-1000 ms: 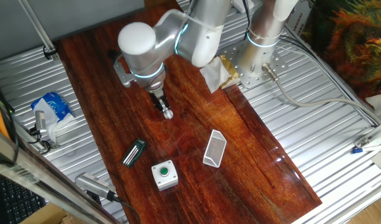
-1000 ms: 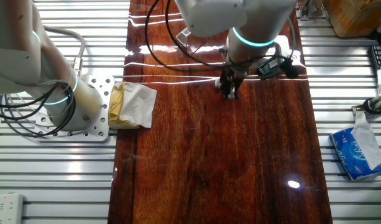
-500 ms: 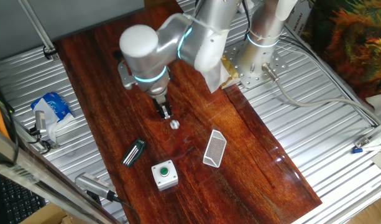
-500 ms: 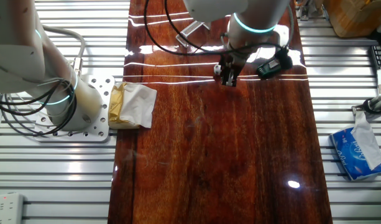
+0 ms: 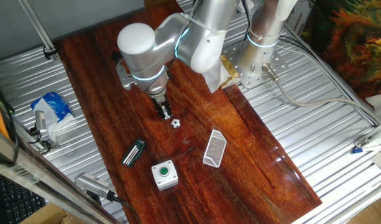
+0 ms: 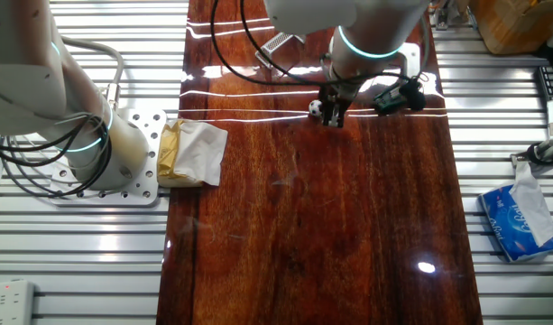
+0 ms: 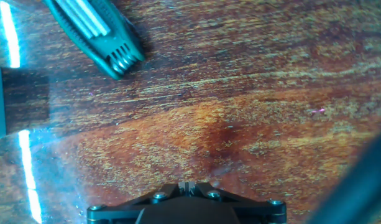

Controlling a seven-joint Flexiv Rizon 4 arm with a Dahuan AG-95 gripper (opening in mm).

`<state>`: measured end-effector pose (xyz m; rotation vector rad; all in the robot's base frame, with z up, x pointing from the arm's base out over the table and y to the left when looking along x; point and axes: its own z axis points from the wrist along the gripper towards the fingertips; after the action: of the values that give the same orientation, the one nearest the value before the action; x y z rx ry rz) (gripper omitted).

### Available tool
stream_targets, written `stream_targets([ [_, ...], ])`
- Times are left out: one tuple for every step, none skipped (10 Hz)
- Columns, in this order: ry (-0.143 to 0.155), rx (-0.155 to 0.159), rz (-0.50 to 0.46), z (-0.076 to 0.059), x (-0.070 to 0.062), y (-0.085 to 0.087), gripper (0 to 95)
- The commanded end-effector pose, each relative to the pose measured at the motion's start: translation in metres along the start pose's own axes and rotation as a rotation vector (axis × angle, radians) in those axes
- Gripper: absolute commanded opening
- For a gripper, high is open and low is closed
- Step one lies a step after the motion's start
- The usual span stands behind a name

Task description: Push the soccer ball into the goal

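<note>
Claw tips blurred; soccer ball hidden from hand view

The arm reaches in from twelve o'clock over the dark wooden surface, its gripper pointing down near the far end — fingers drawn close together. The soccer ball sits just beside the gripper at its nine o'clock. A crumpled white-and-yellow cloth lies at the surface's nine o'clock edge; a blue tissue pack rests on the metal slats at three o'clock.
</note>
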<state>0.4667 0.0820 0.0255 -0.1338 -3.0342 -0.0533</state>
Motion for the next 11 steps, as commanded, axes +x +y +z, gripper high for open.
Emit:
stream_targets([
  [0.000,0.003,0.004,-0.0009,0.0015,-0.0009,0.0],
  [0.005,0.006,0.004,-0.0009,0.0016,-0.0009,0.0],
  [0.007,0.008,0.003,-0.0009,0.0016,-0.0009,0.0],
  [0.010,0.011,0.003,-0.0009,0.0016,-0.0010,0.0],
  [0.017,0.017,0.004,-0.0009,0.0018,-0.0011,0.0],
  [0.021,0.019,0.006,-0.0009,0.0019,-0.0012,0.0],
  [0.033,0.022,0.008,-0.0011,0.0021,-0.0014,0.0],
  [0.032,0.040,0.004,-0.0012,0.0022,-0.0016,0.0],
  [0.021,0.066,-0.018,-0.0014,0.0022,-0.0016,0.0],
  [0.006,0.156,-0.133,-0.0014,0.0023,-0.0017,0.0],
  [-0.006,0.218,-0.208,-0.0015,0.0023,-0.0019,0.0],
])
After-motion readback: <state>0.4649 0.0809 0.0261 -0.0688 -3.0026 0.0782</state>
